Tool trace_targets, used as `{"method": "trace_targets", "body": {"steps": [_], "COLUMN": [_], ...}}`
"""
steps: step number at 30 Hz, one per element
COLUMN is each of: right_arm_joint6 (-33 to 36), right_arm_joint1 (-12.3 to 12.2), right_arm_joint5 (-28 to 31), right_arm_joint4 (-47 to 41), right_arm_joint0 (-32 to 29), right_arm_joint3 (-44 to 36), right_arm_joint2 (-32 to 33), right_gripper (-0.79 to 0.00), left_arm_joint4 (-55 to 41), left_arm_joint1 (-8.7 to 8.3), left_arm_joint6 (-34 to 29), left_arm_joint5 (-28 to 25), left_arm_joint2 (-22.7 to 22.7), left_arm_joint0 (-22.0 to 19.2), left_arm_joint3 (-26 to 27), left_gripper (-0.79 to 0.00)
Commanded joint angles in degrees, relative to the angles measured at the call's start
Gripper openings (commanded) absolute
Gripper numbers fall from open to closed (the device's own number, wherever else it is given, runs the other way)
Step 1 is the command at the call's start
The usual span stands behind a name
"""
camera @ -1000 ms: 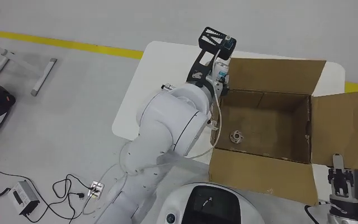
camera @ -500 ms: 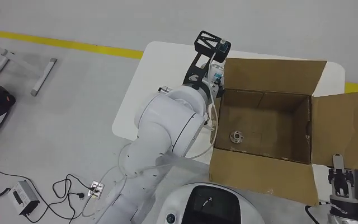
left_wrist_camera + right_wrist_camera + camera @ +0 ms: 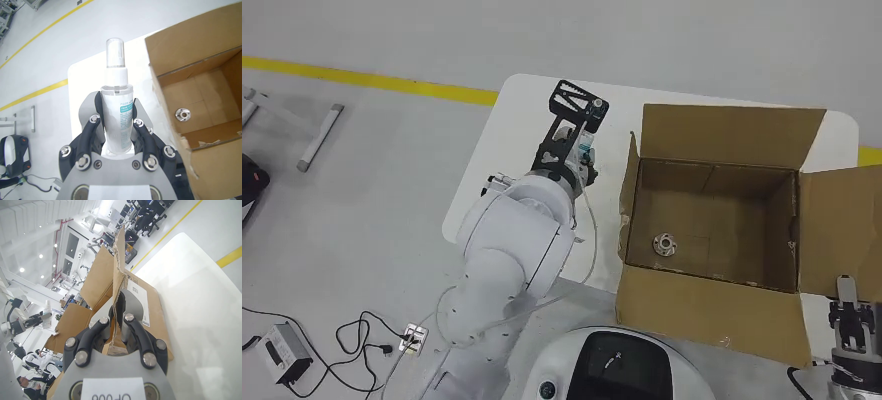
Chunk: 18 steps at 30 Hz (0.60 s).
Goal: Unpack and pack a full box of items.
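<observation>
My left gripper [image 3: 115, 108] is shut on a clear spray bottle [image 3: 117, 113] with a white collar and a see-through cap. In the top view the bottle [image 3: 588, 150] hangs over the white table [image 3: 507, 140], just left of the open cardboard box [image 3: 712, 290]. A small metal flange [image 3: 665, 242] lies on the box floor, also seen as the flange [image 3: 182, 114] from the left wrist. My right gripper [image 3: 116, 311] is shut on the torn edge of the box's right flap [image 3: 118, 256], at the box's near right corner [image 3: 849, 318].
The box's flaps [image 3: 732, 135] stand open at the back and on the right. White tabletop stretches left of the box. Cables and a small grey unit [image 3: 282, 345] lie on the floor at the left.
My left arm has carried the spray bottle leftward, from beside the box's left wall out over the table. The right gripper has stayed on the flap.
</observation>
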<state>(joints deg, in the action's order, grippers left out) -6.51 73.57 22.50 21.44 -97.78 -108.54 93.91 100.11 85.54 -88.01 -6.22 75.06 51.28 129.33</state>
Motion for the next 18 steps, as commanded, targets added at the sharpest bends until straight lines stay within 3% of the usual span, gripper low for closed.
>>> {"method": "trace_targets", "body": {"steps": [1,5,18], "right_arm_joint6": [0.0,0.0,0.0], "right_arm_joint1": [0.0,0.0,0.0], "right_arm_joint5": [0.0,0.0,0.0], "right_arm_joint4": [0.0,0.0,0.0], "right_arm_joint0": [0.0,0.0,0.0], "right_arm_joint3": [0.0,0.0,0.0], "right_arm_joint2": [0.0,0.0,0.0], "right_gripper": [-0.785,-0.785,-0.785], "left_arm_joint4": [3.06,3.12,1.69], "left_arm_joint1": [-0.39,-0.52,-0.59], "left_arm_joint6": [0.01,0.05,2.97], "left_arm_joint5": [-1.73,-1.34,-1.81], "left_arm_joint2": [2.41,3.6,0.27], "left_arm_joint0": [3.91,9.4,19.14], "left_arm_joint3": [1.88,5.32,4.29], "left_gripper": [-0.785,-0.785,-0.785]}}
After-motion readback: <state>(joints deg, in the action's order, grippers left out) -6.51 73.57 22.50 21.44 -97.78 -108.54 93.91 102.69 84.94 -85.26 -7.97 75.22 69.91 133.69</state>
